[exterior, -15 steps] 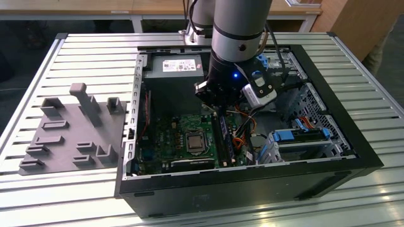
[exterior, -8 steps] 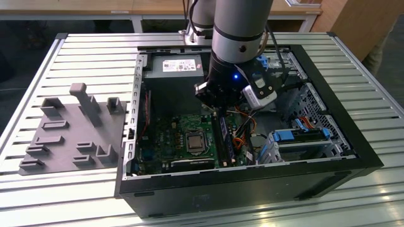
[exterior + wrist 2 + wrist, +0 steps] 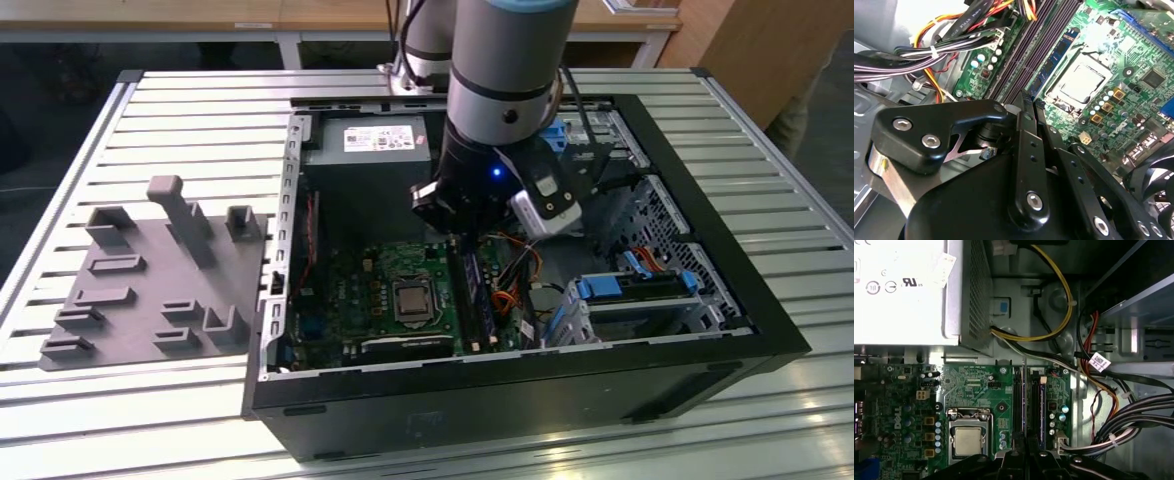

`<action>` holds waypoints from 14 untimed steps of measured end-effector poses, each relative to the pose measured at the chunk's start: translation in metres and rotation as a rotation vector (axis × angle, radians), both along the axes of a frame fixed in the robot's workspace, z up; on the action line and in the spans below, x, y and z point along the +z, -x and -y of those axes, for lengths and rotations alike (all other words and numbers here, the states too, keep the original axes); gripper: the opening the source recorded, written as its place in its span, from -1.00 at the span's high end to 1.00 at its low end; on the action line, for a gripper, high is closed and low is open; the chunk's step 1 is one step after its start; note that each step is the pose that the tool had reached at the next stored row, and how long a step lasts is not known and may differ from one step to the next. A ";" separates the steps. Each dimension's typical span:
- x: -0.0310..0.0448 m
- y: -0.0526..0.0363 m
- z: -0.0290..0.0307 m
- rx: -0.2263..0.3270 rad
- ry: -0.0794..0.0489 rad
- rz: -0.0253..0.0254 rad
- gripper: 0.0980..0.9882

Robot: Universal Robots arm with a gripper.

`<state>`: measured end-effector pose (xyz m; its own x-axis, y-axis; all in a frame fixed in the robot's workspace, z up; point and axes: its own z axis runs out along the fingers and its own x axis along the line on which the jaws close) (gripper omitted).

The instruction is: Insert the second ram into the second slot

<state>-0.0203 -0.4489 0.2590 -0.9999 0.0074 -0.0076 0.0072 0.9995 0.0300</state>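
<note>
My gripper [image 3: 458, 237] reaches down into the open computer case [image 3: 747, 300], over the memory slots [image 3: 1018, 410] on the green motherboard [image 3: 974, 385]. Its fingers [image 3: 1024, 107] stand close together, shut on the second ram [image 3: 1025, 395], which appears edge-on as a thin pale line running along the slots. Another blue-sided stick [image 3: 1042, 410] sits seated in a neighbouring slot, also seen in the second wrist view [image 3: 1059, 55] and the exterior view [image 3: 483, 300]. I cannot tell whether the held stick touches its slot.
Beside the slots lies the processor socket [image 3: 968, 440]. Bundled cables [image 3: 1134, 425] run on the slots' other side. The silver power supply [image 3: 367, 140] fills the case's far left corner. A drive bay with blue clips [image 3: 627, 290] is at the exterior view's right, a grey fixture plate [image 3: 154, 280] at its left.
</note>
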 end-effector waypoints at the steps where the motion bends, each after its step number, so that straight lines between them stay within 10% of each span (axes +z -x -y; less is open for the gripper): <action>1: -0.0002 0.0000 0.0007 0.000 0.001 0.0000 0.91; 14: -0.0093 0.0000 0.0070 -0.001 0.002 -0.0008 0.91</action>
